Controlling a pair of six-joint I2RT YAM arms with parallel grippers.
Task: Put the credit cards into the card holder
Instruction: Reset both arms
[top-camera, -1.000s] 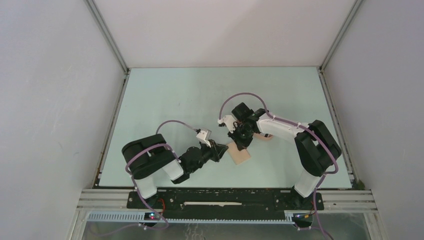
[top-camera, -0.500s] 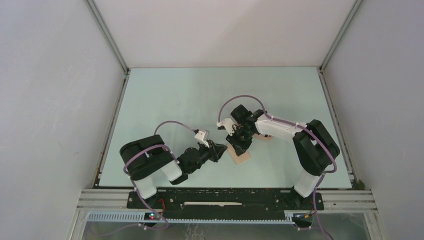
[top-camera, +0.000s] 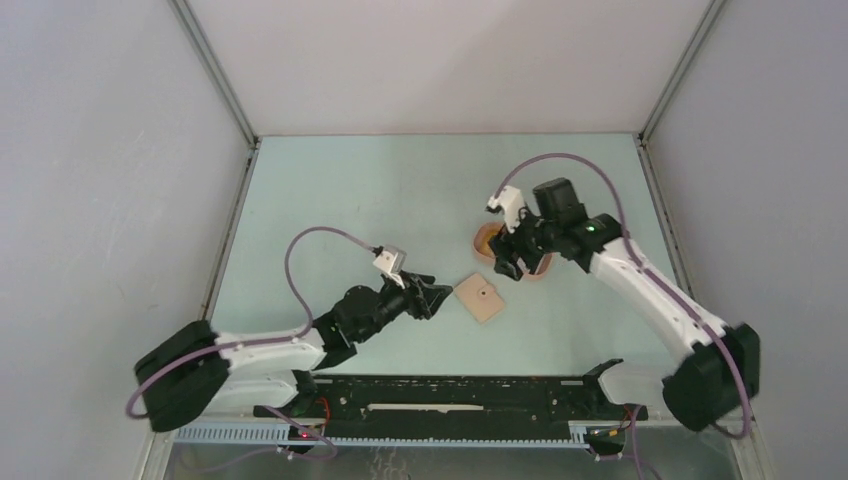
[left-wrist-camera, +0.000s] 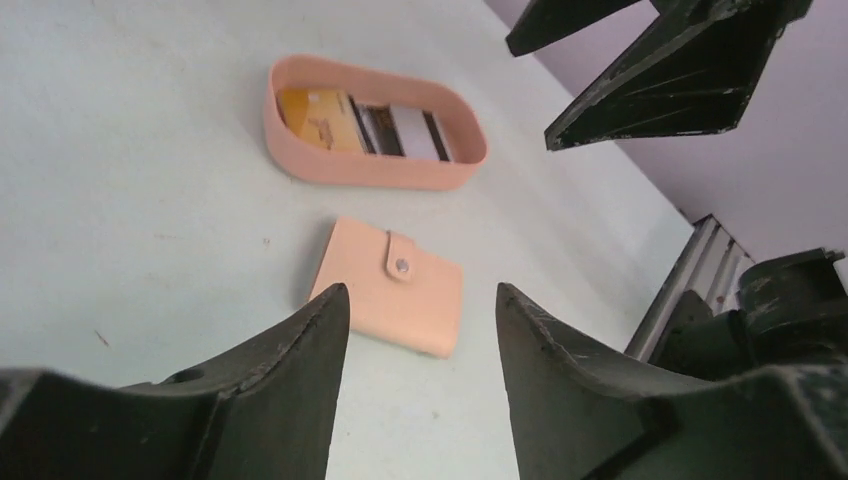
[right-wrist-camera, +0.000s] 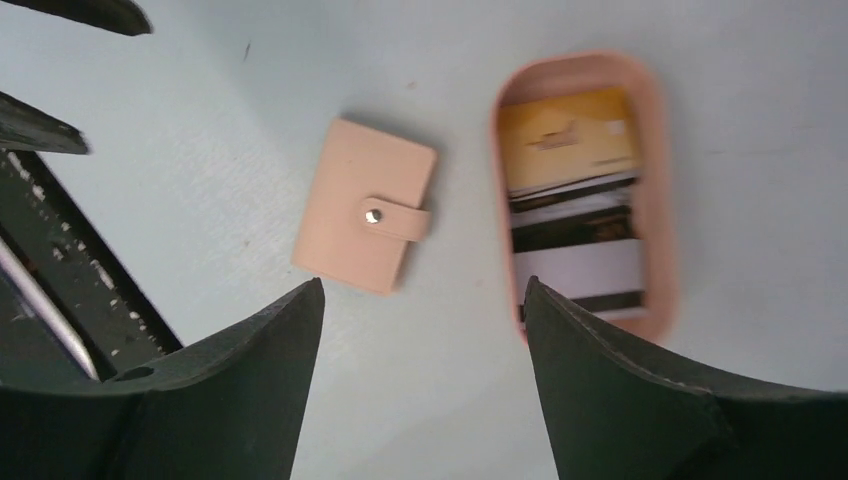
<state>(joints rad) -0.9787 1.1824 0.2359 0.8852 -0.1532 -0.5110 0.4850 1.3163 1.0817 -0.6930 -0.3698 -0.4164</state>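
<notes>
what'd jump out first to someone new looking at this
A tan card holder lies snapped shut on the pale table, beside a peach oval tray that holds the credit cards. The left hand and the right hand hang open over them, gripping nothing.

No text could be read. The orange-yellow card (right-wrist-camera: 568, 135), in the tray (right-wrist-camera: 655, 150) ahead of the right claw (right-wrist-camera: 422, 290), bore a small dark mark, too blurred to make out.
</notes>
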